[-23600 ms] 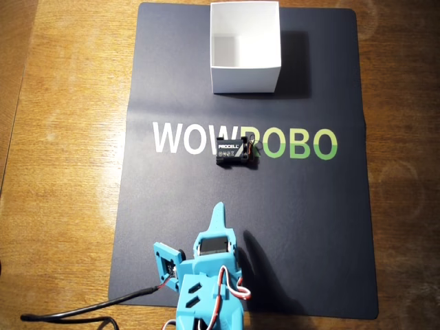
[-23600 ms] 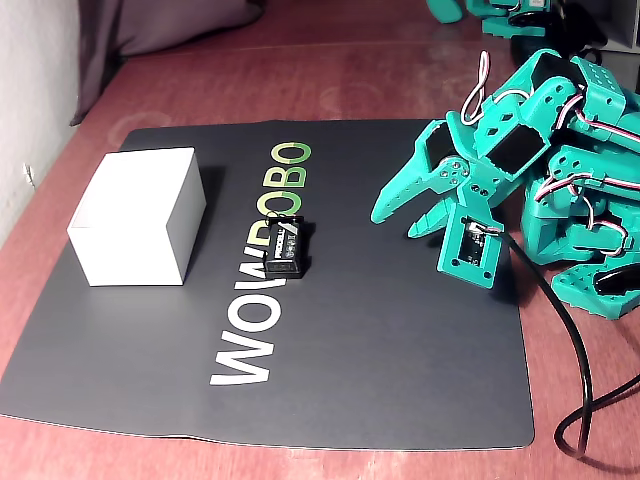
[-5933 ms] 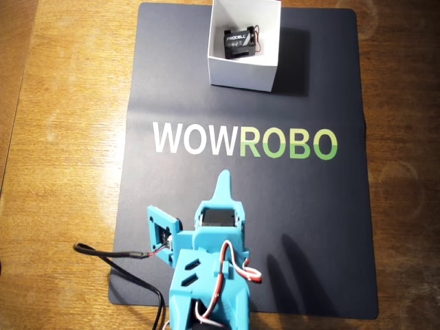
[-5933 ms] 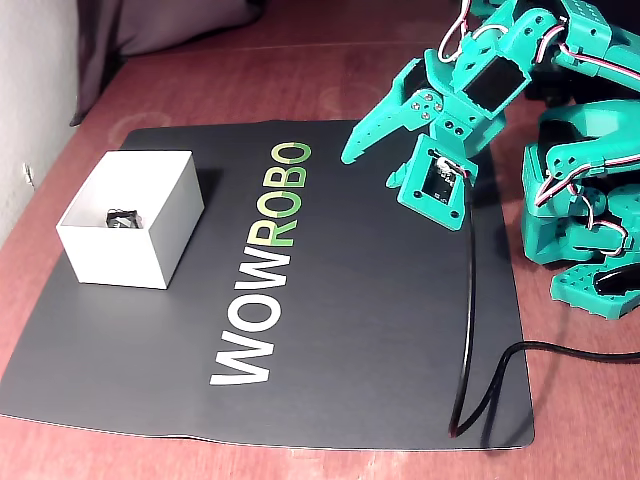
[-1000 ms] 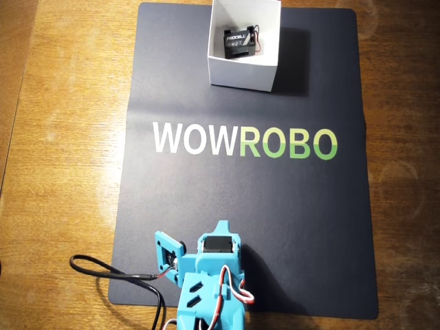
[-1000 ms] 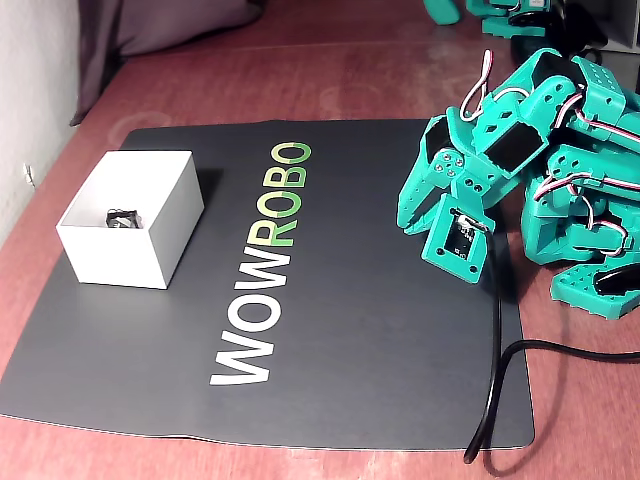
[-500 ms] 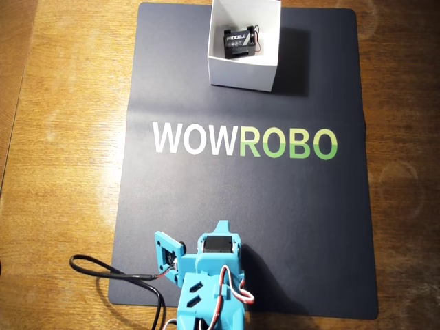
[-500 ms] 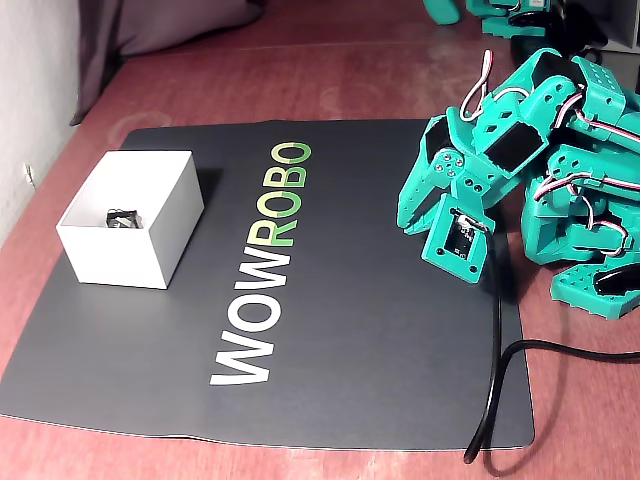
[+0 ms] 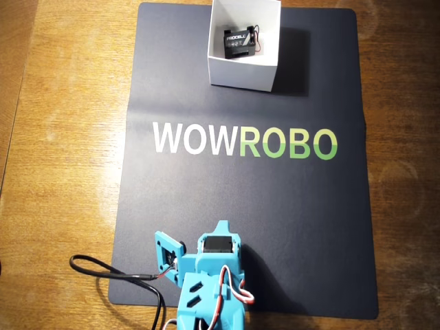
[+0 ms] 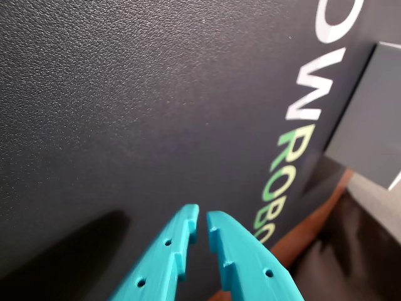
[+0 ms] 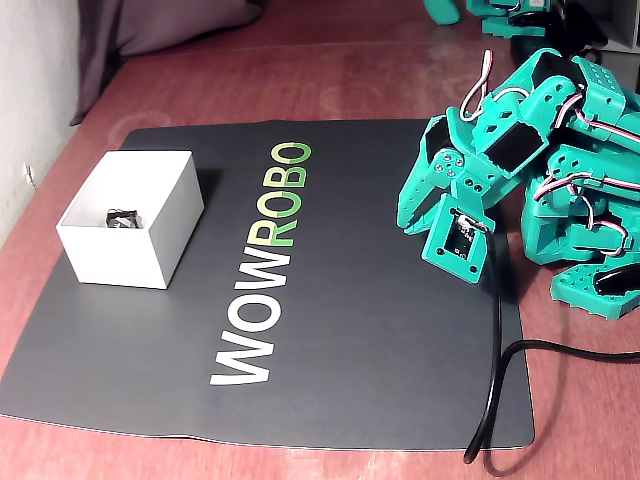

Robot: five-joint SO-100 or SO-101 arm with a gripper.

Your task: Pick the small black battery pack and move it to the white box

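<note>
The small black battery pack (image 9: 237, 40) lies inside the white box (image 9: 242, 74) at the far end of the black mat; it also shows in the fixed view (image 11: 122, 217), low in the box (image 11: 120, 258). My teal gripper (image 10: 202, 217) is shut and empty, its tips almost touching, just above the bare mat. In the overhead view the gripper (image 9: 221, 227) sits folded back at the near mat edge, far from the box. In the fixed view the gripper (image 11: 412, 212) points down at the mat's right side. The box wall shows at the right of the wrist view (image 10: 369, 132).
A black mat (image 9: 289, 220) printed WOWROBO covers the wooden table (image 9: 62, 137). A black cable (image 9: 117, 273) loops beside the arm base, and also shows in the fixed view (image 11: 500, 350). Another teal arm part (image 11: 500, 12) stands at the back right.
</note>
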